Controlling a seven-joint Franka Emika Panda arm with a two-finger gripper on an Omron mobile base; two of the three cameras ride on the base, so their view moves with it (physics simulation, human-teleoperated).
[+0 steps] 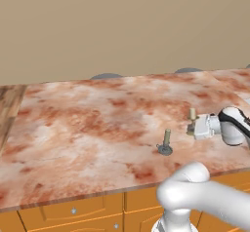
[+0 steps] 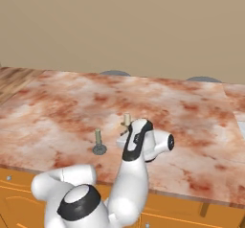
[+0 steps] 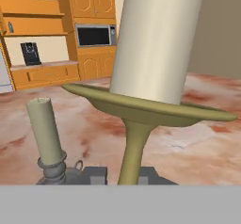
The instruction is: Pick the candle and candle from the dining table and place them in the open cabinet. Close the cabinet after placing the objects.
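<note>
On the dining table (image 1: 73, 128) (image 2: 191, 121) stand two candles. The pale candle (image 1: 192, 113) (image 2: 127, 119) (image 3: 155, 39) sits in a brass-gold stemmed holder whose thin stem runs down between my fingertips. My gripper (image 1: 191, 127) (image 2: 123, 134) (image 3: 123, 176) reaches in level from the right and is shut on that stem, low over the tabletop. The olive candle (image 1: 166, 143) (image 2: 98, 142) (image 3: 46, 129) stands upright on its dark grey round base, free, a short way to the left and nearer the front edge.
Orange drawers (image 1: 73, 209) with silver knobs run under the table's front edge. Two grey chair tops (image 1: 106, 75) (image 1: 188, 70) peek over the far edge. In the hand view, orange kitchen units with a microwave (image 3: 94, 35) and open shelves stand far behind.
</note>
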